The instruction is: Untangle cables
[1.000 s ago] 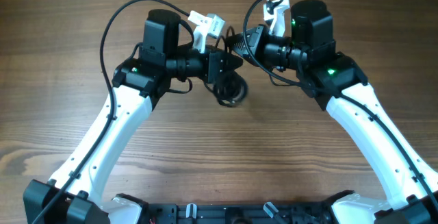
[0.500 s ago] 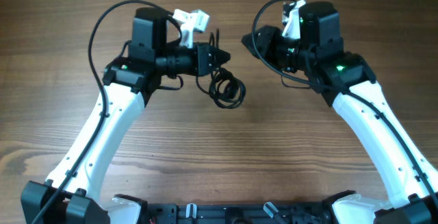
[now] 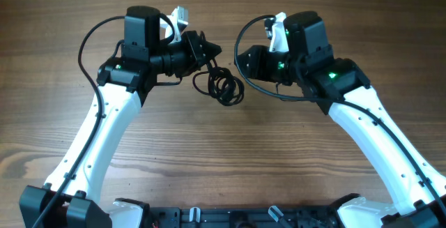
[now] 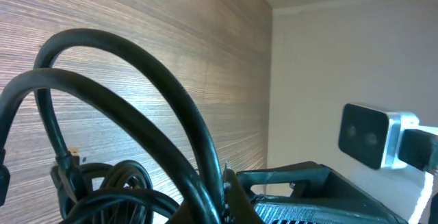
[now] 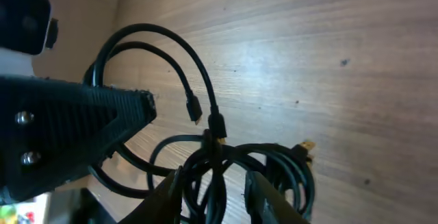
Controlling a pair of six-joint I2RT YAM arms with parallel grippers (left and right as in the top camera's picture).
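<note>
The cables (image 3: pixel 223 87) are a black bundle of small loops hanging above the wood table between the two arms. My left gripper (image 3: pixel 209 49) is shut on a strand that runs down from it to the bundle. In the left wrist view two strands (image 4: pixel 137 94) arch up from the pinched fingertips (image 4: pixel 229 193), with coiled loops at lower left. My right gripper (image 3: pixel 240 67) sits just right of the bundle. In the right wrist view its fingers (image 5: pixel 171 196) stand apart on either side of several strands (image 5: pixel 213 162) without pinching them. A gold-tipped plug (image 5: pixel 306 145) lies on the coil's right side.
Thick black arm wires loop over each wrist (image 3: pixel 90 40) (image 3: pixel 244 29). The arm bases and a black rail (image 3: pixel 230 217) line the front edge. A pale wall (image 4: pixel 328 66) borders the table's far side. Bare wood table (image 3: pixel 230 158) lies in front of the bundle.
My left gripper has moved a little left and forward with its strand, the bundle staying in about the same place. My right gripper let go, opened, backed off, then came back toward the bundle.
</note>
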